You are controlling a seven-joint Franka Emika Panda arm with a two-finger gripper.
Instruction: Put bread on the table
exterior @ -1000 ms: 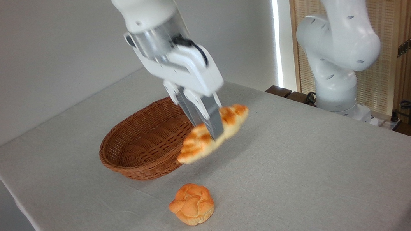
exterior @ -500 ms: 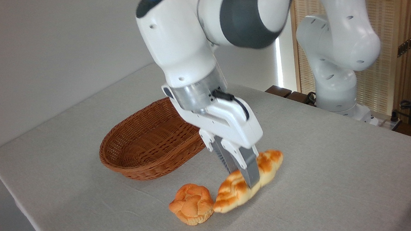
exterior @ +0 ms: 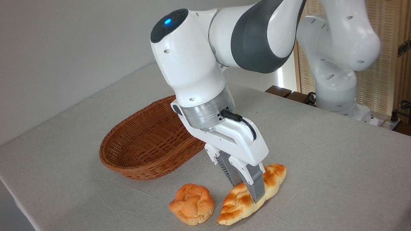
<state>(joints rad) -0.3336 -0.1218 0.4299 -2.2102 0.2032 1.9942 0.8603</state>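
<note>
Releasing the bread (exterior: 240, 203) at its middle, the gripper (exterior: 253, 192) is resting it on the table (exterior: 333, 162), bun (exterior: 191, 204) just beside at nine o'clock; opening carelessly risks rolling the loaf into it.

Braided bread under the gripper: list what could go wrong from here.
1. The gripper is opening around the bread, which appears to reach the table; pressing lower could squash it.
2. The round bun sits close on the left; the bread may roll into it on release.
</note>
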